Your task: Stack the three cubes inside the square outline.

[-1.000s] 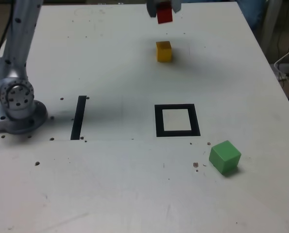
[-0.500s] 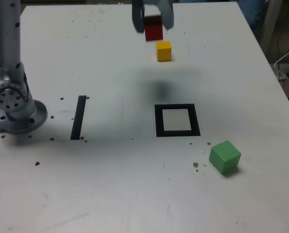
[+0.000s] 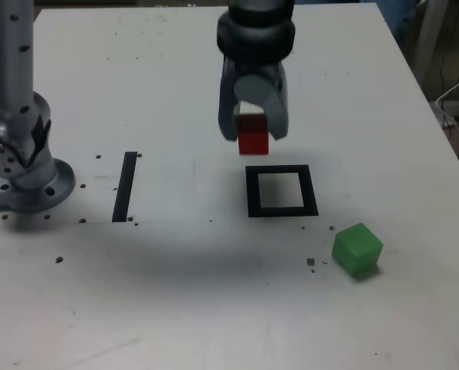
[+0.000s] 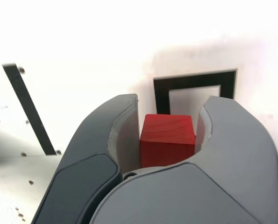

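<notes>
Overhead, the red cube [image 3: 253, 136] is held between the two closed fingers of the gripper [image 3: 252, 129], pinched on its sides, just behind the far edge of the square outline [image 3: 281, 191] in the exterior view. On the table [image 3: 175, 293], the green cube [image 3: 357, 249] is seen near the outline's front right corner in that view. A black strip [image 3: 125, 186] is laid well to its left.

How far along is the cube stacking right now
Nothing is stacked yet: the square outline holds no cube. In hand, the claw grips the red cube just short of the outline. Left: place it inside, then fetch the green cube; the yellow one is out of sight.
</notes>
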Available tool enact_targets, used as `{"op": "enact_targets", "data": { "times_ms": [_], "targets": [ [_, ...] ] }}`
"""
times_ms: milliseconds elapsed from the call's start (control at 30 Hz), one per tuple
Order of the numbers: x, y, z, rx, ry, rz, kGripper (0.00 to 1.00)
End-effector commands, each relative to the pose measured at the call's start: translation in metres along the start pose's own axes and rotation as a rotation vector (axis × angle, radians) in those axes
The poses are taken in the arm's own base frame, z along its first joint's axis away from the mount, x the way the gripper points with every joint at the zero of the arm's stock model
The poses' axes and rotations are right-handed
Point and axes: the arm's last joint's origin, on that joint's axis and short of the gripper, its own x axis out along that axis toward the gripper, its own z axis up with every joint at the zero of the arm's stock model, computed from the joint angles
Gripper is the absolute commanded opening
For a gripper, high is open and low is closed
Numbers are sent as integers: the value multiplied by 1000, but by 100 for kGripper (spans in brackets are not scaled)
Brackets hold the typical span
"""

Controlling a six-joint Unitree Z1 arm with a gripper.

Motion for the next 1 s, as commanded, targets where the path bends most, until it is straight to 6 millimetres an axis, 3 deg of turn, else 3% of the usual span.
{"op": "enact_targets", "data": {
  "times_ms": [0, 267, 567, 967],
  "targets": [
    [7, -7, 5, 0, 7, -9, 32],
    [28, -28, 27, -7, 21, -6, 32],
    [42, -28, 46, -6, 44, 13, 32],
    [52, -22, 50, -18, 71, 28, 33]
  ]
}}
